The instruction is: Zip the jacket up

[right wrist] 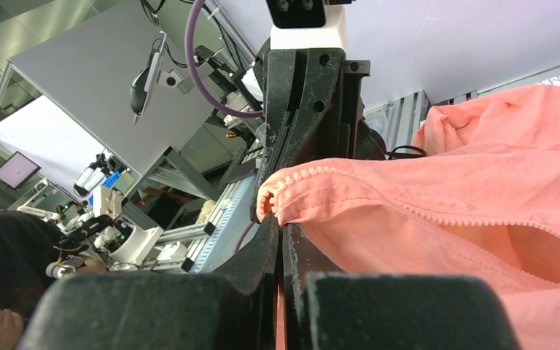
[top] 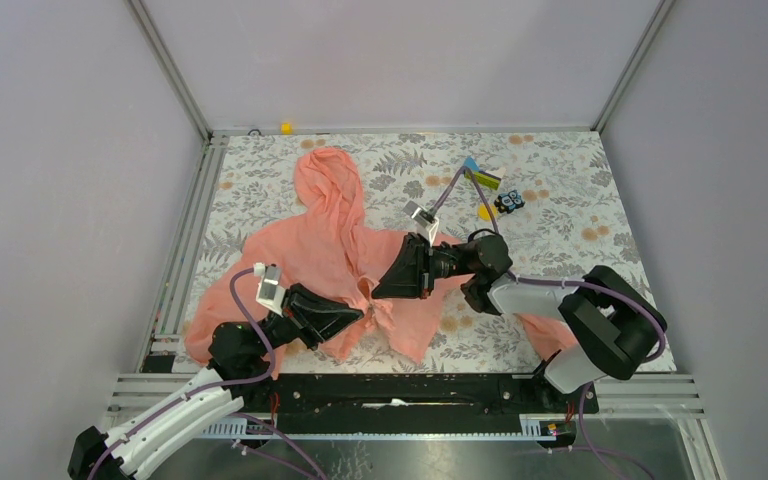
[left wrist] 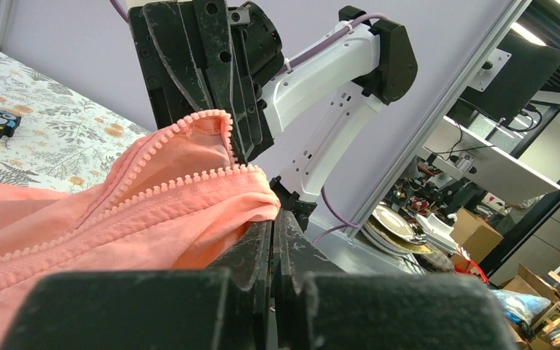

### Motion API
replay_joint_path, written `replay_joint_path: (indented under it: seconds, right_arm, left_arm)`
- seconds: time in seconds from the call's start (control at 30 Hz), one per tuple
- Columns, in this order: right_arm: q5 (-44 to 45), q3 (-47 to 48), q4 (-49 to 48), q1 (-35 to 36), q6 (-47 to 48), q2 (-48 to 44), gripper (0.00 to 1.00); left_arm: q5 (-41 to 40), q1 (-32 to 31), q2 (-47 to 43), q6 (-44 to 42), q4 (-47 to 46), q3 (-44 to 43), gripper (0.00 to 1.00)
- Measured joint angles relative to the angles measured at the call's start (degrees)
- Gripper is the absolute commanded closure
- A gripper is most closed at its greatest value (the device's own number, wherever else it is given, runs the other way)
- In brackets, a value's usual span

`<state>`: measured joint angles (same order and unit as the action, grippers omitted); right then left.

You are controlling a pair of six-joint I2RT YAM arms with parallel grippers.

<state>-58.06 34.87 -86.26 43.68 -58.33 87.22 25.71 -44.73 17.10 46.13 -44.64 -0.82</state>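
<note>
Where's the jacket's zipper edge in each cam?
Top external: zipper edge sits low centre on the jacket, between the two gripper tips; teeth too small to make out.
Left wrist: teeth run from lower left up to centre, above the left gripper.
Right wrist: teeth curl at centre, then run off right.
Shared landmark: the right gripper, shut on that edge, shows in all three.

white ribbed left arm [top: 175,415], grey-black right arm [top: 600,330], purple cables [right wrist: 192,51], black jaws

One jacket [top: 325,245] sleeve partly under the right arm [top: 525,295]; small dark item [top: 509,203] beyond too tiny for identification.
</note>
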Motion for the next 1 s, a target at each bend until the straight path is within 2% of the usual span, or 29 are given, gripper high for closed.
replay_joint_path:
  seconds: [0.3,0.73,1.0]
  right_arm:
    - [1.7,0.9,0.0,1.1,-0.1,-1.3,1.0]
    - [5.8,2.0,-0.3,3.6,-6.9,0.0,1.0]
    - [10.0,1.5,-0.7,3.7,-11.1,1.0,1.0]
  left_arm:
    - [-0.9,0.0,0.4,0.0,-0.1,0.0,1.0]
    - [-3.1,0.0,0.5,0.5,0.9,0.0,1.0]
    - [-4.6,0.0,-2.5,1.6,1.7,0.2,1.0]
